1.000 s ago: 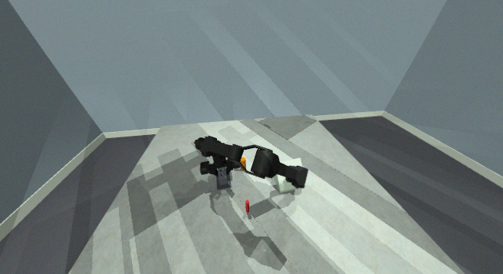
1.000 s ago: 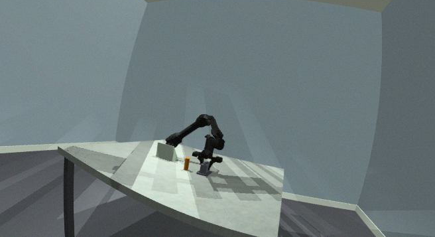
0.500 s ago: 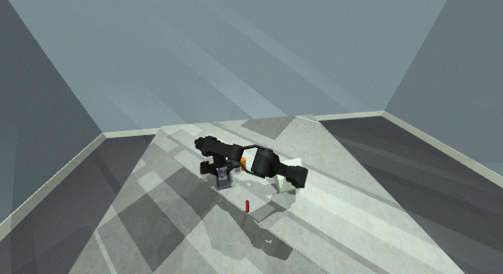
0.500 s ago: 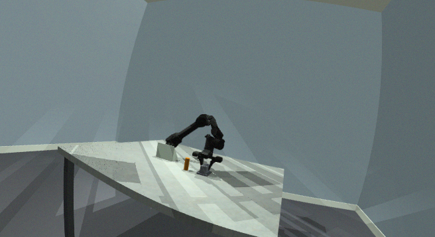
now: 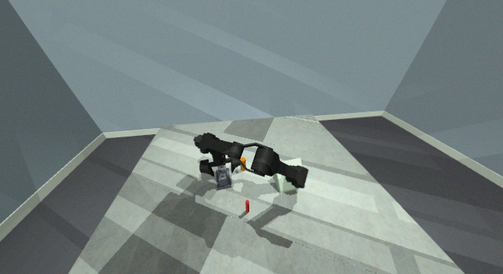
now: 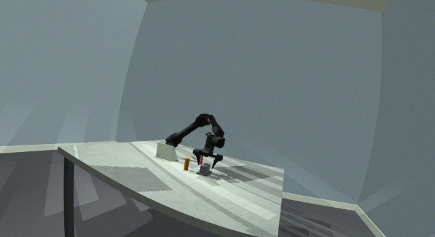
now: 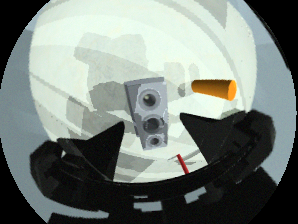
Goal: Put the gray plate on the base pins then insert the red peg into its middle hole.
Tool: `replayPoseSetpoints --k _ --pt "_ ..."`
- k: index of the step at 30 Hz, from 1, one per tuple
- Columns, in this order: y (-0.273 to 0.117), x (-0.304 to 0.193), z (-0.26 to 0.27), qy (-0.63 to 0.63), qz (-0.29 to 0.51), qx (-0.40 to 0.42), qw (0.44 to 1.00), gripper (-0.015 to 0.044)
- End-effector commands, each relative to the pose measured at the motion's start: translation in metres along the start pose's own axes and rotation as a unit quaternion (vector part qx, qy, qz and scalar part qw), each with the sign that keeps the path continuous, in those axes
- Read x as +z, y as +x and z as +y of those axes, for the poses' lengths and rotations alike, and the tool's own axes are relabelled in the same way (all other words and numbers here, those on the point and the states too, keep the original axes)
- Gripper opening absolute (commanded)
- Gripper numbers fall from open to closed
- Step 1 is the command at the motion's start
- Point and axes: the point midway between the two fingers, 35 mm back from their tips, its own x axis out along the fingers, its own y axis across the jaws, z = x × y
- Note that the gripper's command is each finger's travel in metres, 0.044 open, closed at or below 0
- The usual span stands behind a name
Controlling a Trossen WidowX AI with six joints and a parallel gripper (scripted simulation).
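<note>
The gray plate (image 5: 223,177) (image 6: 205,168) (image 7: 159,113) sits on the base (image 6: 199,173). Three holes in a row show from above in the wrist view; whether the plate is level and fully down on both pins cannot be told. My gripper (image 5: 221,171) (image 6: 205,166) (image 7: 152,119) is wide open and empty, its fingertips on either side of the plate and a little above it, not touching it as far as shows. The red peg (image 5: 247,206) (image 6: 201,160) (image 7: 182,164) stands upright on the table, apart from the plate and the fingers.
An orange cylinder (image 5: 244,163) (image 6: 186,164) (image 7: 212,89) stands upright close beside the plate, on the side toward the arm's mount. A pale angular block (image 5: 281,183) (image 6: 166,152) stands by the arm's mount. The arm reaches over the table (image 5: 337,220) (image 6: 199,204).
</note>
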Motion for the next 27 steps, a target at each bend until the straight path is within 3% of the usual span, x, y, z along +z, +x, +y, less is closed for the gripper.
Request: replayPoseSetpoints --k 1,5,13,27 --pt "-0.051 0.006 0.005 -0.002 -0.008 0.011 1.0 0.044" --pt "-0.1 0.003 -0.002 0.0 -0.006 0.011 1.0 0.044" --pt "-0.104 -0.006 0.001 -0.007 -0.006 0.011 1.0 0.044" --pt "-0.103 -0.173 -0.078 -0.153 -0.003 0.008 0.988 0.044"
